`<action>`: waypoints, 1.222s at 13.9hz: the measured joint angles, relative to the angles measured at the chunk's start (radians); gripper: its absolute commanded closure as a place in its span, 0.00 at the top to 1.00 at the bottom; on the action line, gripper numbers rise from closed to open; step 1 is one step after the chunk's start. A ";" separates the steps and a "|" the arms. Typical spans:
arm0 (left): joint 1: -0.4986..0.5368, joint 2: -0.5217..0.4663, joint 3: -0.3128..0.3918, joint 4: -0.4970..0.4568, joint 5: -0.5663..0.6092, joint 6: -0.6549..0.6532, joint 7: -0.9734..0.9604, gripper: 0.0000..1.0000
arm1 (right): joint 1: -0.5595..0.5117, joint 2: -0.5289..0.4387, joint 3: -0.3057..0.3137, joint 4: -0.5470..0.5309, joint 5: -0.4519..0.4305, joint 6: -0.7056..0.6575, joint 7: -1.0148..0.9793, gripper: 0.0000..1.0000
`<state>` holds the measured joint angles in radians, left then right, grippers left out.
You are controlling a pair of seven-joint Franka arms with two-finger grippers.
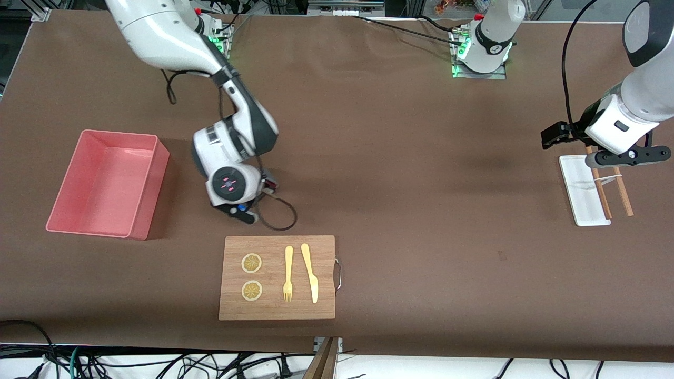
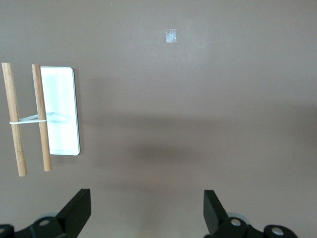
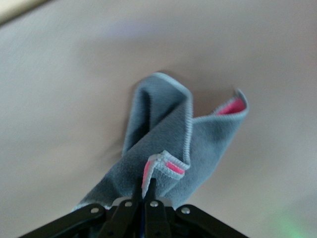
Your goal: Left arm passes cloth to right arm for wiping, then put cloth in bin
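We note a wooden board (image 1: 277, 278) on the brown desk (image 1: 421, 210), carrying two lemon slices (image 1: 251, 263), a yellow fork (image 1: 288, 273) and a yellow knife (image 1: 310, 272) side by side. Toward the left arm's end lies a white tray (image 1: 579, 195) with two wooden sticks (image 1: 611, 192) alongside it, joined by a band.

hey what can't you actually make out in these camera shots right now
- Front view: the cloth is hidden under the right arm's wrist, as is the right gripper shut on it.
- Right wrist view: the table under the cloth is blurred, so whether the cloth touches it is unclear.
- Left wrist view: the open left gripper is cut off by the frame edge; only two fingers show.
- Front view: the bin looks empty.
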<state>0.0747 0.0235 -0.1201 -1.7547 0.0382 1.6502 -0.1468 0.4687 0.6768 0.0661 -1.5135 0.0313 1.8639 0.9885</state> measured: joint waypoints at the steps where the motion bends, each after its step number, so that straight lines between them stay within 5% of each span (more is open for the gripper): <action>1: 0.002 0.001 0.000 0.001 0.000 0.000 0.001 1.00 | 0.039 0.000 0.001 0.001 0.006 0.015 0.054 0.00; 9: 0.003 0.006 -0.003 0.039 0.000 -0.035 0.034 1.00 | 0.218 -0.001 0.002 0.036 0.180 0.189 0.300 0.00; 17: 0.004 0.011 -0.011 0.065 0.000 -0.104 0.065 1.00 | 0.100 0.008 -0.030 0.036 0.205 0.032 0.131 0.00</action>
<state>0.0783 0.0347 -0.1312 -1.6900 0.0382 1.5465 -0.0823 0.5686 0.6852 0.0361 -1.4775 0.2359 1.8954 1.1199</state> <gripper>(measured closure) 0.000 0.982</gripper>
